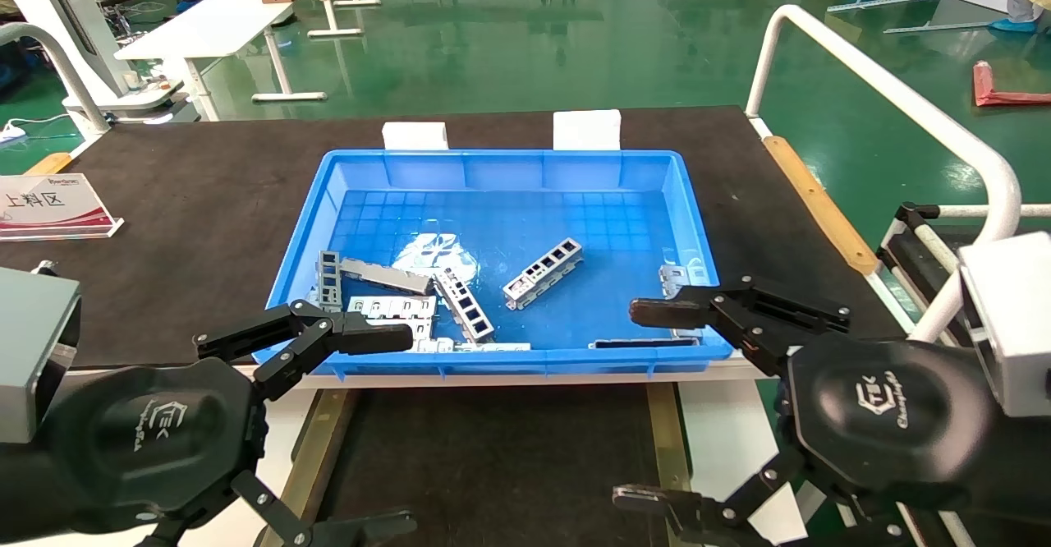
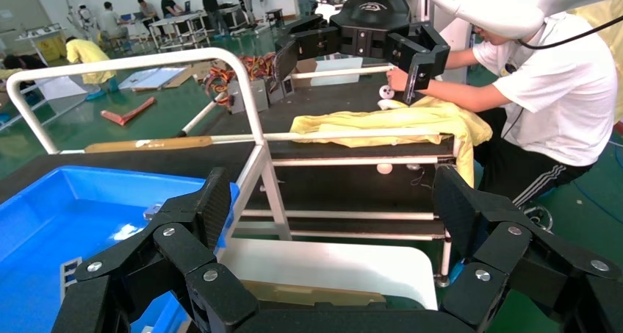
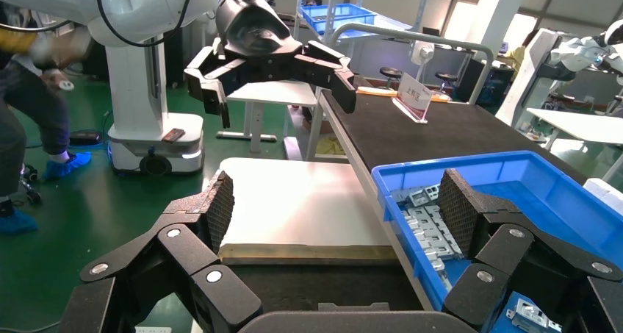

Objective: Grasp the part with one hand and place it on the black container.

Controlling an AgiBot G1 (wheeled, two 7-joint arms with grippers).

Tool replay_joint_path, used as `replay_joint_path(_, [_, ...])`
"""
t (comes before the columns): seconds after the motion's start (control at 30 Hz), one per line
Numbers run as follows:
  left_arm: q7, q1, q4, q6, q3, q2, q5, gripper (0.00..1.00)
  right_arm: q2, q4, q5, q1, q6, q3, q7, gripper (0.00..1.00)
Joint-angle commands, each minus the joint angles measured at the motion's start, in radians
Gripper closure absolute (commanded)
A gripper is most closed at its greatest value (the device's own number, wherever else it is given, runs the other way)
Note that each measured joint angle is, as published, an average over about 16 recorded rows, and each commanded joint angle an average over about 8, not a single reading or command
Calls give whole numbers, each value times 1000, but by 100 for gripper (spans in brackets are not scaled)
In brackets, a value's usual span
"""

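While the head and wrist views show the part (image 1: 543, 273), both grippers (image 2: 334, 208) (image 3: 338, 208) gape wide, empty.

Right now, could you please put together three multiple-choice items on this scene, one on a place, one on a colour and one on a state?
1. Where does the lone ladder-like part lie?
A. On the black container
B. On the floor of the bin, near its middle
C. Between the right gripper's fingers

2. What colour is the bin that holds the metal pieces?
A. Blue
B. Yellow
C. Red

3. How are the left gripper and the right gripper?
A. Both shut on parts
B. Left shut, right open
C. Both open and empty

Answers: 1 B, the part rests alone on the bin floor, clear of the pile at the left; 2 A, its walls and floor are blue; 3 C, both wrist views show the fingers spread wide with nothing between them, near the bin's front edge, above the black container.
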Motion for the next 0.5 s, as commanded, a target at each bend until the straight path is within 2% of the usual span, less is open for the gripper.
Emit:
replay_joint_path(0.03, [-1, -2, 1, -3, 1, 2, 2, 0, 0, 0, 0, 0, 0, 0, 0, 0])
replay_joint_path(0.5, [2, -75, 35, -113, 61, 98, 153, 0, 0, 0, 1, 1, 0, -1, -1, 0])
